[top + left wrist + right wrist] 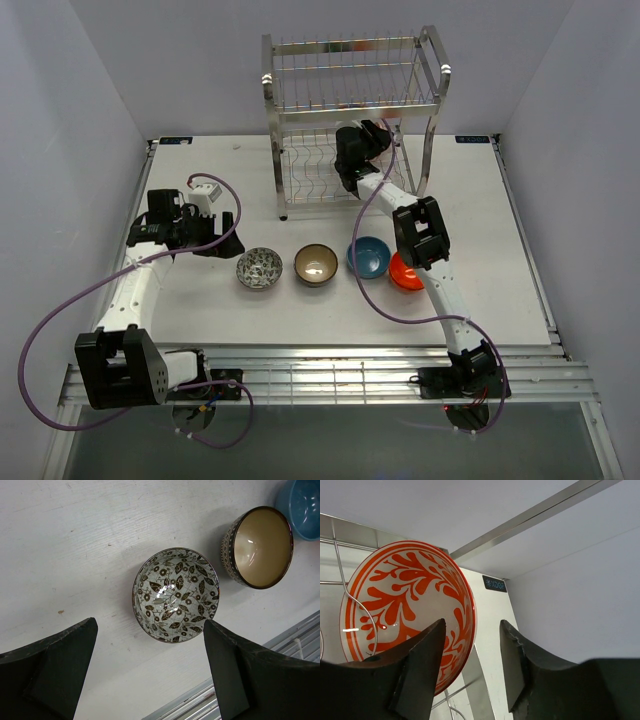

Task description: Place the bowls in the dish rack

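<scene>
Red-and-white bowl (410,590) stands on edge in dish rack (350,103).

We see a red-and-white bowl (405,595) standing on edge in the dish rack (350,103). Four more bowls (316,264) sit in a row.

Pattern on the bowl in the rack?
Bowl: orange-red leaf scrolls on white; clearest in right wrist view.

A white table (200,305) fills the middle, with pale walls (70,90) on three sides. Silver rails (330,372) run along its near edge. The floor below them looks dark. One small dark sticker (176,140) sits at the far left corner and a second sticker (475,138) at the far right. A tiny brown speck (60,612) marks the tabletop.
</scene>
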Controlling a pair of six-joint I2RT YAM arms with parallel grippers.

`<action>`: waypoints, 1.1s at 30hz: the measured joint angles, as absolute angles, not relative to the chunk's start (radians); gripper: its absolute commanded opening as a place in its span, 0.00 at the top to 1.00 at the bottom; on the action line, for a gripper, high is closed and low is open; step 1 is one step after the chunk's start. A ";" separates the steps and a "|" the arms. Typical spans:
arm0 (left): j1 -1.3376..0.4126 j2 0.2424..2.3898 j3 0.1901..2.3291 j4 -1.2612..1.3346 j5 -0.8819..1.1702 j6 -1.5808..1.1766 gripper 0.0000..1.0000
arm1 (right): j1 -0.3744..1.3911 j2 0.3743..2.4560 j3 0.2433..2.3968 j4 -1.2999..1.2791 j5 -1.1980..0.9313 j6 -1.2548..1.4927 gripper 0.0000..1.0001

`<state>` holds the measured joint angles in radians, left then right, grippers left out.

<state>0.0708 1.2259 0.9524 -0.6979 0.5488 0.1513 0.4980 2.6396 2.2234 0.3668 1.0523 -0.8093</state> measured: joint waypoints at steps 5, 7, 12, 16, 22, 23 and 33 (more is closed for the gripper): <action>0.071 1.226 0.952 -0.698 0.554 0.149 0.02 | 0.505 2.635 2.201 0.359 1.047 -0.791 0.26; 0.071 1.226 0.952 -0.698 0.556 0.149 0.02 | 0.510 2.629 2.182 0.352 1.044 -0.790 0.22; 0.071 1.226 0.952 -0.698 0.561 0.149 0.02 | 0.526 2.605 2.161 0.318 1.033 -0.772 0.17; 0.071 1.226 0.952 -0.698 0.562 0.149 0.02 | 0.537 2.555 2.138 0.279 1.016 -0.735 0.16; 0.071 1.226 0.952 -0.699 0.562 0.149 0.02 | 0.558 2.432 2.041 0.243 0.976 -0.681 0.12; 0.071 1.226 0.952 -0.699 0.562 0.149 0.02 | 0.561 2.415 2.023 0.238 0.968 -0.678 0.12; 0.071 1.226 0.952 -0.699 0.562 0.149 0.02 | 0.609 2.361 1.868 0.224 0.908 -0.661 0.13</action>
<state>0.0711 1.2259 0.9524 -0.6991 0.5617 0.1493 0.6094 2.3608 1.8675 0.2241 0.9085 -0.6609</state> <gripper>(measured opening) 0.978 0.869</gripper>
